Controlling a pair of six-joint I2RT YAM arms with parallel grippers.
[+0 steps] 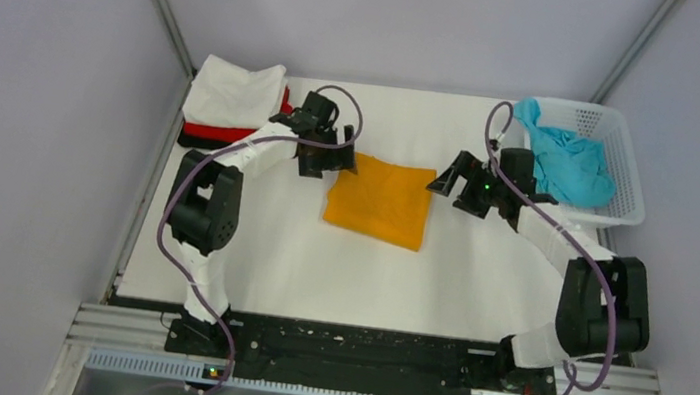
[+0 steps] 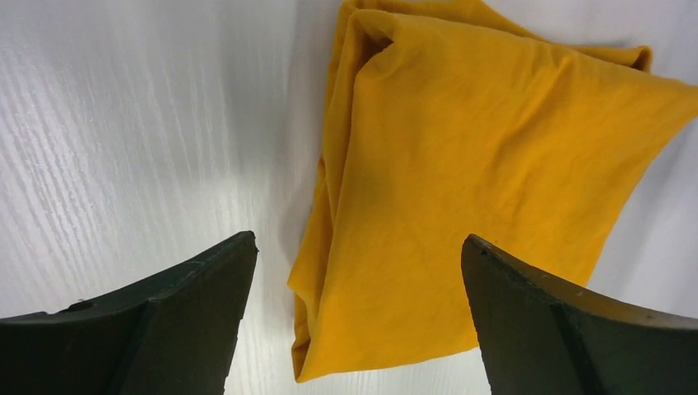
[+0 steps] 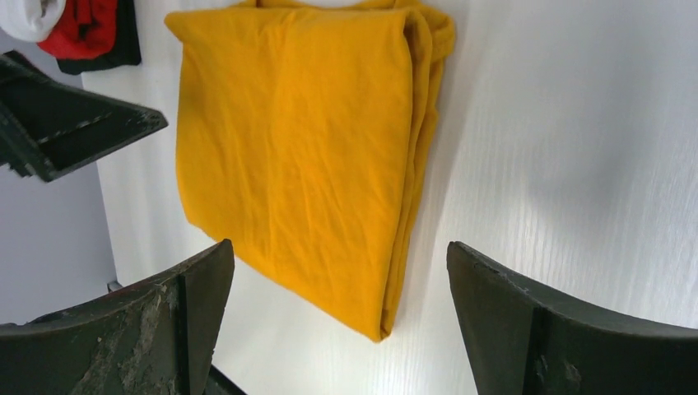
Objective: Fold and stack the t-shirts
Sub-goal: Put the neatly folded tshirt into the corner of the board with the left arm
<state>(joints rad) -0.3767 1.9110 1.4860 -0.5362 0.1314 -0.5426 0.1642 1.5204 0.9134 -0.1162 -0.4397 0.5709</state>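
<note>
Claws both spread wide, holding nothing: left claw (image 2: 358,243) and right claw (image 3: 339,247) flank the folded orange-yellow t-shirt (image 1: 381,201) on the counter (image 1: 298,262).

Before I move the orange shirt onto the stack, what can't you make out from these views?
- Stack, top external: the white t-shirt covers the red t-shirt and black t-shirt. Only their edges show.
- Stack, right wrist: cut off by the upper-left corner.
- Teal t-shirt, top external: it hides anything beneath it in the basket.
- Orange t-shirt: the left hand overlaps its far-left corner; it runs off each wrist view's top.
</note>
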